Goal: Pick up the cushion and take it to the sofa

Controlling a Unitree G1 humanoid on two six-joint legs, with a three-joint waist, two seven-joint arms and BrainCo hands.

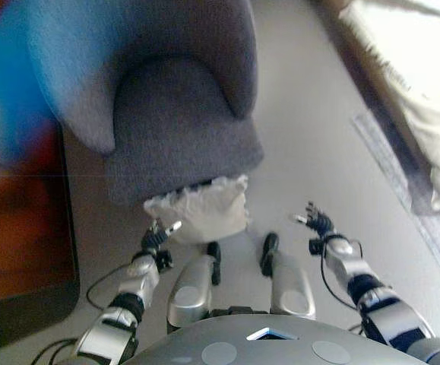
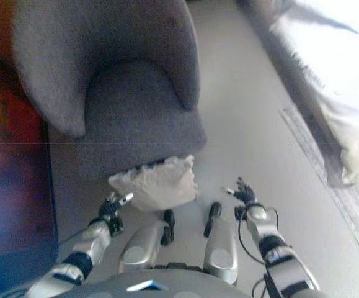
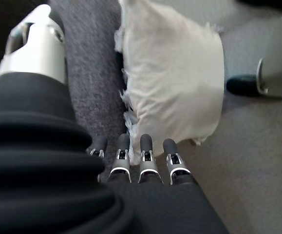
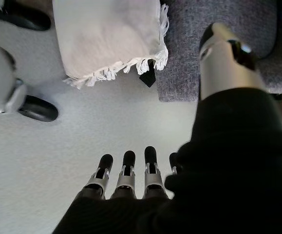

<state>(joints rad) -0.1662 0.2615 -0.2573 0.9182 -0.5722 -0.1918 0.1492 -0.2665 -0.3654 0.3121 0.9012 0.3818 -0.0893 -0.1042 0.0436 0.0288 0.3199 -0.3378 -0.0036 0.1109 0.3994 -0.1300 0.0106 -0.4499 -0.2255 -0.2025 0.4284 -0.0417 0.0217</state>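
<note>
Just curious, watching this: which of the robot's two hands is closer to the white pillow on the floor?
The left hand. Its open fingers reach right up to the fringed cushion beside the grey armchair, while the right hand hovers apart over bare floor.

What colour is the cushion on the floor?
The cushion is off-white with a fringed edge, clearest in the right wrist view.
</note>
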